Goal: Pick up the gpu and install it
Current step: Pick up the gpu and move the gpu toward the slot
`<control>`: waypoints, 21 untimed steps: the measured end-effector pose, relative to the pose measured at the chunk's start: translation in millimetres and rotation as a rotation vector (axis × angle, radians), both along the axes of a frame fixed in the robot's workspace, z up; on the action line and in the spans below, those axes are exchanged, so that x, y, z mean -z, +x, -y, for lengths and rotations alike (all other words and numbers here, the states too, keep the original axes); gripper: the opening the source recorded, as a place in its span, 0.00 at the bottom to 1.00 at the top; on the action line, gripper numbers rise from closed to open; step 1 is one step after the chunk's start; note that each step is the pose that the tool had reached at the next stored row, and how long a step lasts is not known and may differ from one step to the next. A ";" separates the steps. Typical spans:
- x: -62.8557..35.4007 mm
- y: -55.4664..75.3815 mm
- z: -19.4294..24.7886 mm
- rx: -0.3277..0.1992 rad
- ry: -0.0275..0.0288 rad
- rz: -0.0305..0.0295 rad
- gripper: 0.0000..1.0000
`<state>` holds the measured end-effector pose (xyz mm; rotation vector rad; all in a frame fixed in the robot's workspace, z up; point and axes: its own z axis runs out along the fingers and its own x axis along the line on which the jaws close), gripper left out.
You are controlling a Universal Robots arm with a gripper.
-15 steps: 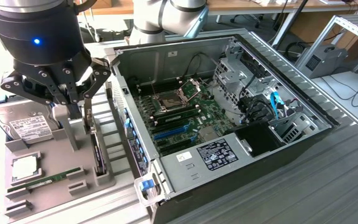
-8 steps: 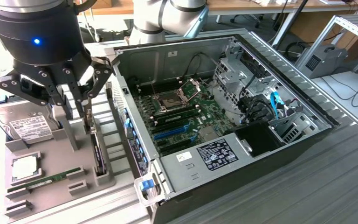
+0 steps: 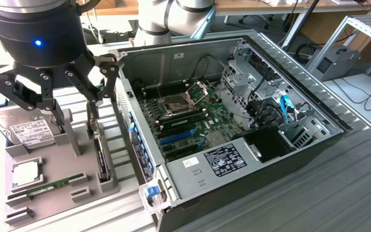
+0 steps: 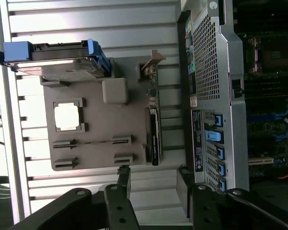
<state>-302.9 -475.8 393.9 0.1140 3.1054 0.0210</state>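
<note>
The gpu (image 3: 100, 150) stands on its edge in a slot at the side of the grey holder block (image 3: 56, 162) that faces the computer case. It is a thin dark card with its metal bracket end toward the far side. In the wrist view the gpu (image 4: 153, 130) appears edge-on. My gripper (image 3: 82, 107) hangs above the holder block, open and holding nothing. Its fingers (image 4: 124, 178) stand apart, roughly in line with the card and clear of it. The open gripper (image 4: 153, 183) is above the card's end.
On the holder block (image 4: 101, 127) lie a hard drive (image 3: 25, 130) with blue rails (image 4: 93, 50), a square processor (image 3: 25, 174) and a green RAM stick (image 3: 44, 186). The open computer case (image 3: 237, 159) stands on the exterior view's right, motherboard (image 3: 185, 121) exposed with blue slots.
</note>
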 end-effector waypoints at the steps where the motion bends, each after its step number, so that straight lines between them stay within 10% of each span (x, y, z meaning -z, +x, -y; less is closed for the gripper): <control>1: 0.0 0.0 0.0 0.000 0.0000 0.0000 0.55; 21: 12.0 1.3 0.0 0.002 0.0000 0.0000 0.55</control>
